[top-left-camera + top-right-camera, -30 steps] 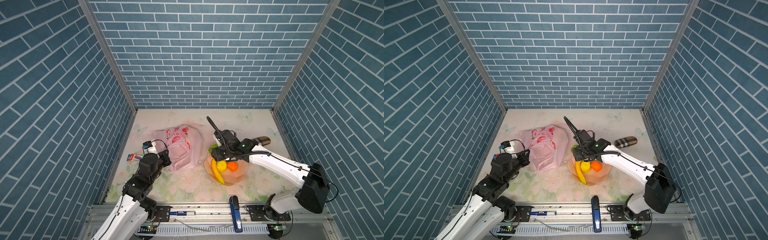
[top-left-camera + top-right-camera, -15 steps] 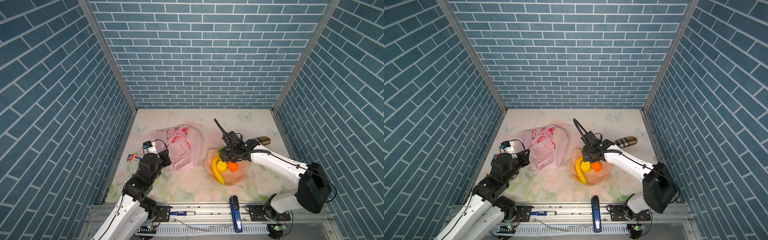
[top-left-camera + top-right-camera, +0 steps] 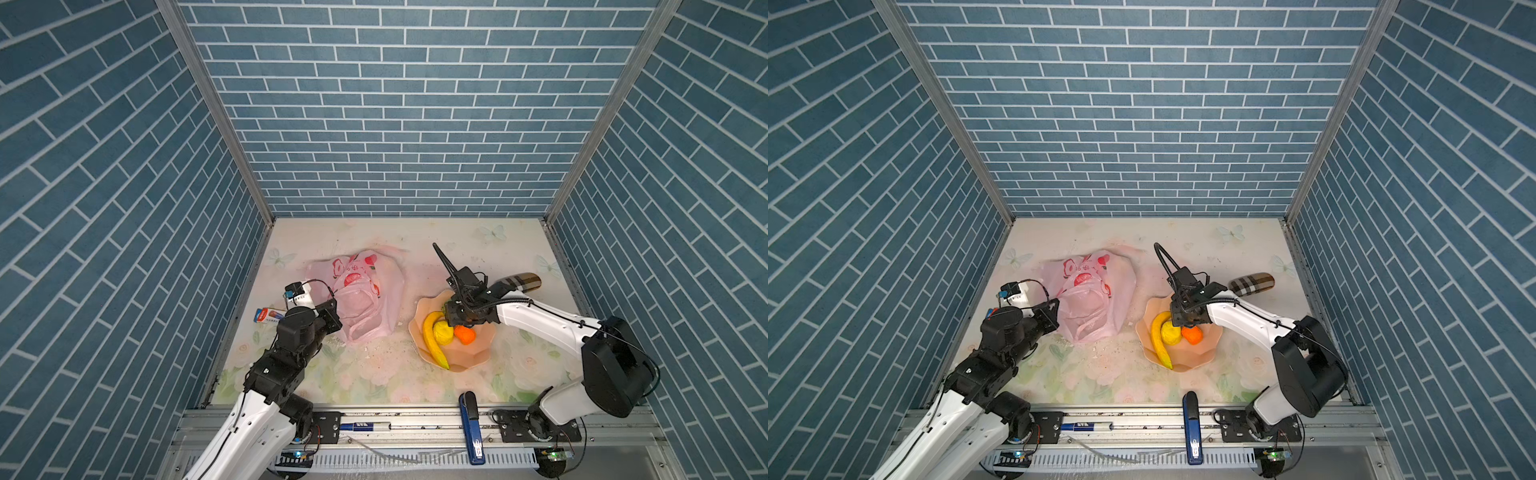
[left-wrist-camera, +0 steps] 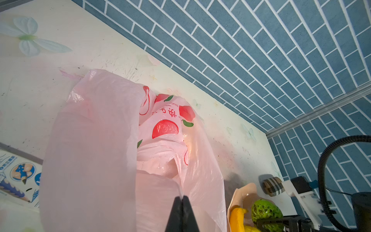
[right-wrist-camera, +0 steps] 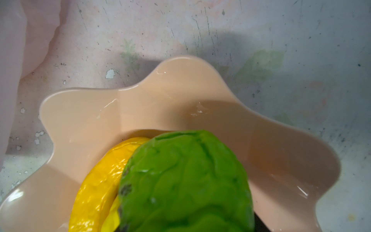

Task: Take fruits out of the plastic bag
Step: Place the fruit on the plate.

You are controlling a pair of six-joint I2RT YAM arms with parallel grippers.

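The pale-pink plastic bag (image 3: 374,299) (image 3: 1100,299) (image 4: 90,150) lies crumpled left of centre. My left gripper (image 3: 333,308) (image 3: 1054,309) (image 4: 182,198) is shut on a fold of its film at the near edge. My right gripper (image 3: 449,318) (image 3: 1177,320) hangs low over the back of the peach bowl (image 3: 478,357) (image 3: 1204,355) (image 5: 180,80), shut on the green bumpy fruit (image 5: 184,180) (image 4: 265,210), which hides its fingers in the right wrist view. A banana (image 3: 432,343) (image 5: 96,190), a lemon (image 3: 442,332) and an orange (image 3: 464,334) lie in the bowl.
A brown checked case (image 3: 517,282) lies behind the bowl near the right wall. A small printed box (image 3: 266,315) sits by the left wall beside my left wrist. A blue stapler-like tool (image 3: 471,424) and a pen (image 3: 363,426) rest on the front rail.
My right arm has carried the green fruit a little to the right and down, from the bowl's back left edge to over the bowl. The left arm and the bag have not moved.
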